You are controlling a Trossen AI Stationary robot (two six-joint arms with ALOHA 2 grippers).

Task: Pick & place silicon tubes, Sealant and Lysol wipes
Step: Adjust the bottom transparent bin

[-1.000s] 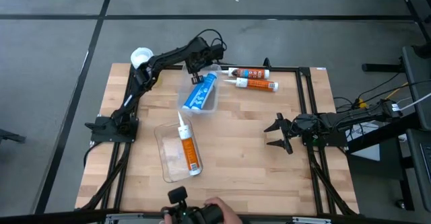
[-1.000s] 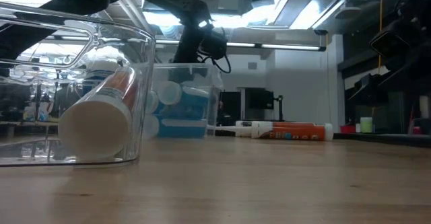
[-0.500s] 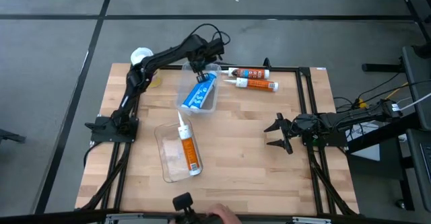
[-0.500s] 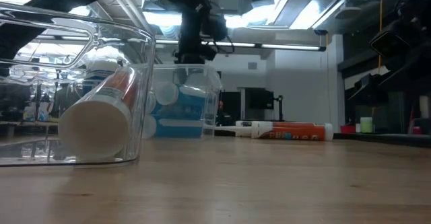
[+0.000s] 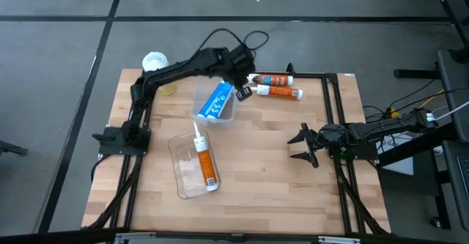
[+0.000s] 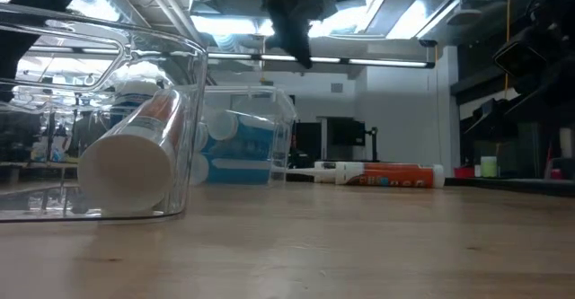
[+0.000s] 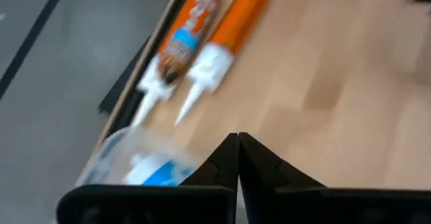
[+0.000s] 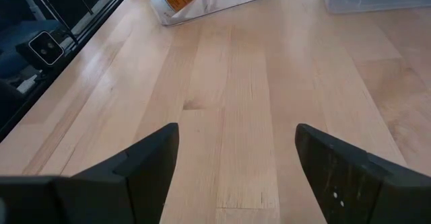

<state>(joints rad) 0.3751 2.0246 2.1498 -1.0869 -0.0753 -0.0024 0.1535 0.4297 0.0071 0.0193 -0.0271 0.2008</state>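
1. Left gripper [image 5: 245, 91] is clenched on nothing, upper centre of the high view, just right of the clear bin holding the blue tubes [image 5: 217, 100].
2. Risk: pinched jaws can't take a tube; descending like this likely nudges the two orange tubes [image 5: 275, 85] just to its right.
3. Right gripper [image 5: 302, 146] waits empty mid-right, fingers spread.
4. Wipes canister [image 5: 154, 61] sits upper left, well apart from both.
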